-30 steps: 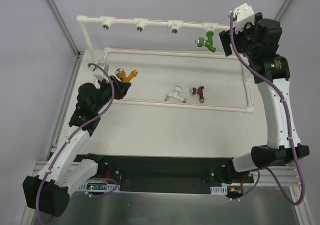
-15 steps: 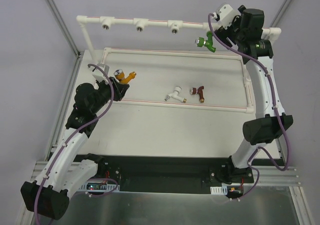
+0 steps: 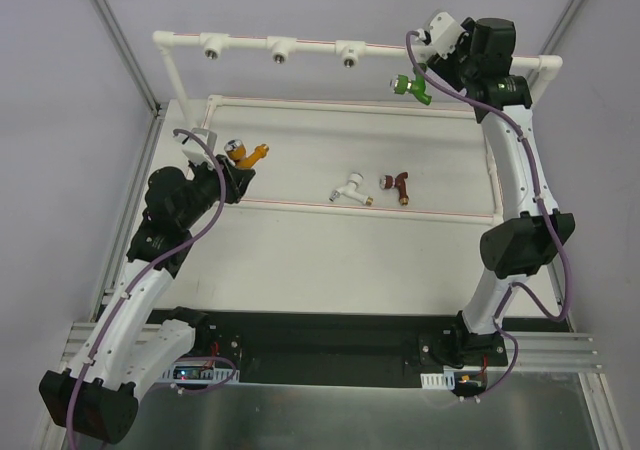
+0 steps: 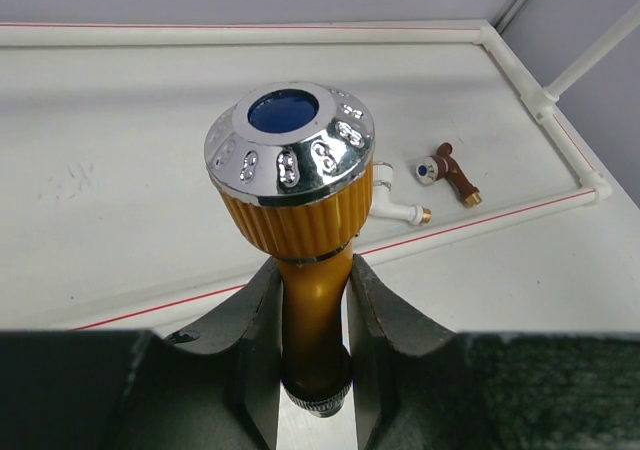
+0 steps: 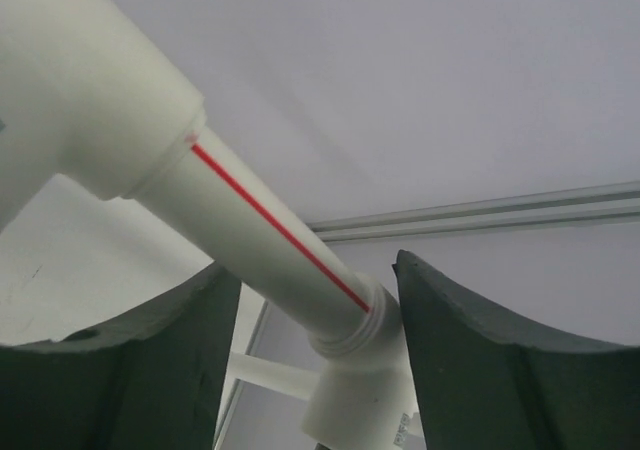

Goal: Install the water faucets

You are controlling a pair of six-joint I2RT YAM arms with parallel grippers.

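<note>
Your left gripper [image 4: 315, 270] is clamped tight on the stem of the orange-gold faucet [image 4: 300, 170], with the chrome, blue-capped knob standing above the fingers. It holds the faucet at the left side of the table [image 3: 300, 260], near the low pipe border.

Your right gripper [image 5: 312, 270] is up at the raised white rail [image 3: 310, 46]. Its fingers stand apart on either side of the pipe, with a gap showing on each side, so it grips nothing.

The green faucet [image 3: 412, 87] hangs from that rail just left of the right gripper, and three round sockets [image 3: 279, 50] sit further left. The white faucet [image 3: 351, 188] and the dark red faucet [image 3: 396, 183] lie side by side on the table, near the front pipe.
</note>
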